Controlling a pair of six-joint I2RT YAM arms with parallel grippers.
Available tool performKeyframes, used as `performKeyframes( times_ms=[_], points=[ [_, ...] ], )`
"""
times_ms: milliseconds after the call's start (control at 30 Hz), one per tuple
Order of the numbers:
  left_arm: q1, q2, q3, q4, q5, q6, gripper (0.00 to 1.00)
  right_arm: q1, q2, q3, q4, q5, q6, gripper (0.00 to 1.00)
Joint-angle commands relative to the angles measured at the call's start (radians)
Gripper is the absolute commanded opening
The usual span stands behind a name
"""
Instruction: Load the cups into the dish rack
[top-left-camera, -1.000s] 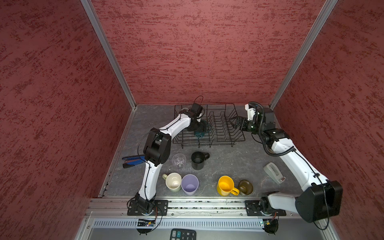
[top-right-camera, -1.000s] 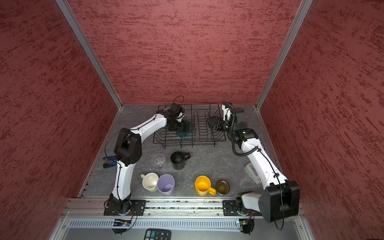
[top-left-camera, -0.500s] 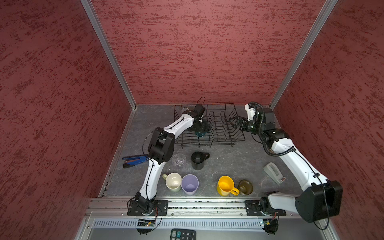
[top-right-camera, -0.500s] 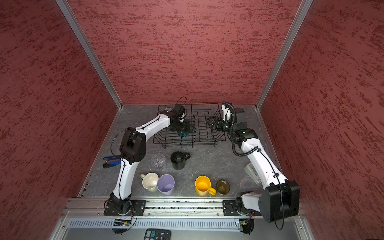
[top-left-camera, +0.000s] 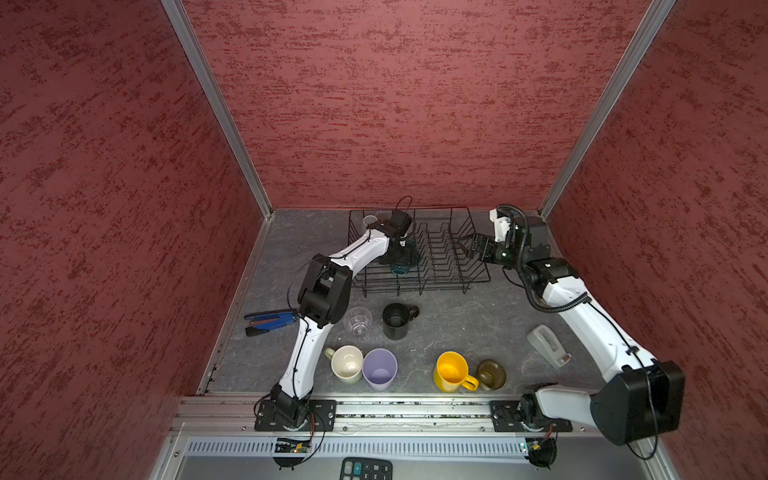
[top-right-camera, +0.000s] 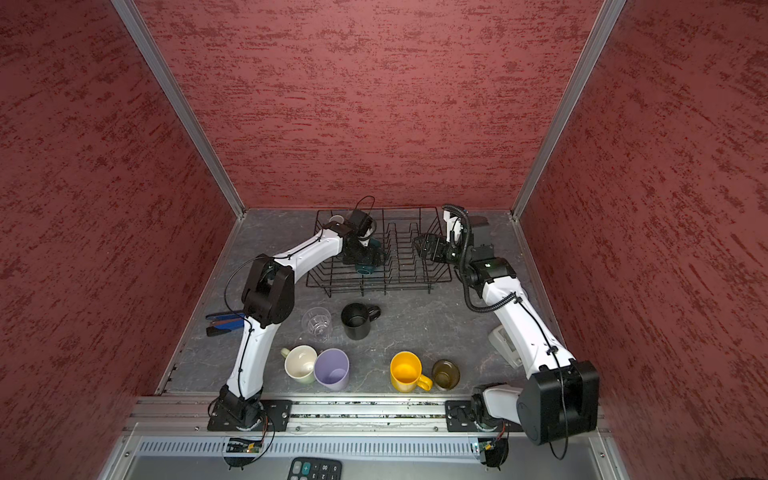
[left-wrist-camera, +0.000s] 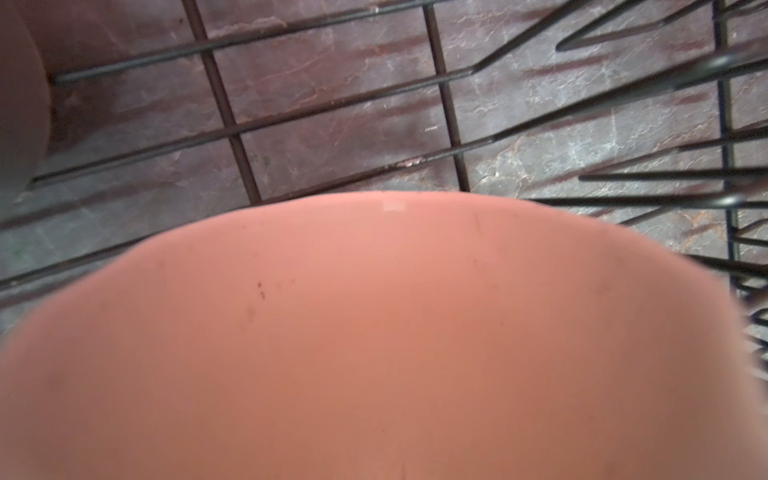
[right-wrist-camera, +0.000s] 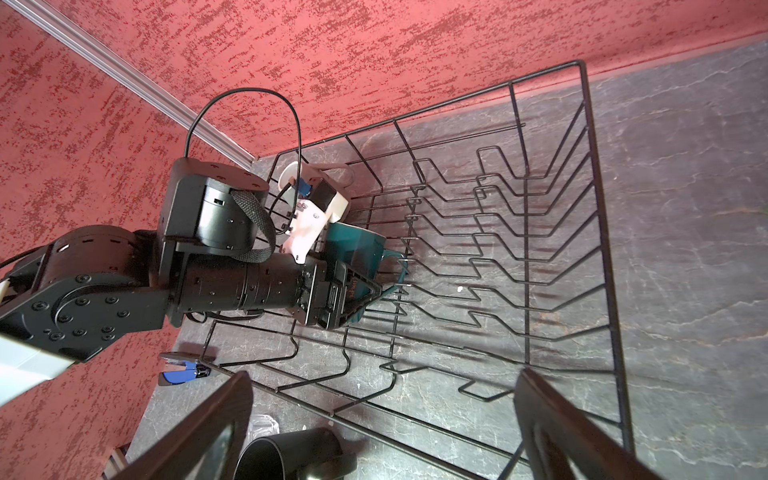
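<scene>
The dish rack (top-right-camera: 401, 259) sits at the rear edge of the tabletop (top-right-camera: 415, 328), with a white mug (top-right-camera: 336, 219) in its rear left corner. The left gripper (top-right-camera: 360, 254) is down at a teal mug (top-right-camera: 368, 269) inside the rack, and the right gripper (top-right-camera: 422, 246) hovers at its right end. Nearer the front stand a clear glass (top-right-camera: 316, 323), black mug (top-right-camera: 356, 321), pale-green mug (top-right-camera: 300, 363), lilac tumbler (top-right-camera: 331, 369), yellow mug (top-right-camera: 405, 371) and brown mug (top-right-camera: 445, 374).

Blue pliers (top-left-camera: 270, 322) lie at the worktop's (top-left-camera: 449, 328) left edge, a grey tape dispenser (top-left-camera: 546, 345) at its right, a calculator (top-left-camera: 365, 469) out front.
</scene>
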Motion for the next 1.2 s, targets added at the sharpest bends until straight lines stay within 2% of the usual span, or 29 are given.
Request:
performKeyframes(
  times_ms=[0,200,267,367,467,567,767,933,1167],
  points=[
    [0.005,-0.089,-0.022,0.025,0.010,-0.008,0.35,-0.006,0.005,0.007,0.024,-0.002,-0.006,0.99],
    [0.020,-0.170,-0.059,0.062,0.055,-0.025,0.25,-0.007,0.010,0.011,0.024,-0.004,-0.006,0.99],
    [0.022,-0.201,-0.072,0.078,0.072,-0.027,0.18,-0.006,0.009,0.012,0.024,-0.007,-0.006,0.99],
    [0.031,-0.261,-0.103,0.108,0.107,-0.045,0.13,-0.005,0.008,0.016,0.017,-0.006,-0.008,0.99],
    [0.060,-0.342,-0.174,0.194,0.190,-0.093,0.07,-0.006,0.003,0.021,0.020,-0.020,-0.012,0.99],
    [0.100,-0.431,-0.273,0.320,0.281,-0.167,0.00,-0.007,-0.010,0.009,0.064,-0.085,0.006,0.98],
    [0.118,-0.554,-0.384,0.465,0.354,-0.238,0.00,-0.004,-0.024,-0.051,0.196,-0.194,0.111,0.94],
    [0.112,-0.587,-0.415,0.476,0.376,-0.235,0.00,0.011,0.010,-0.095,0.373,-0.304,0.268,0.83],
    [0.099,-0.614,-0.469,0.523,0.405,-0.232,0.00,0.087,0.085,-0.063,0.441,-0.291,0.332,0.74]
  ],
)
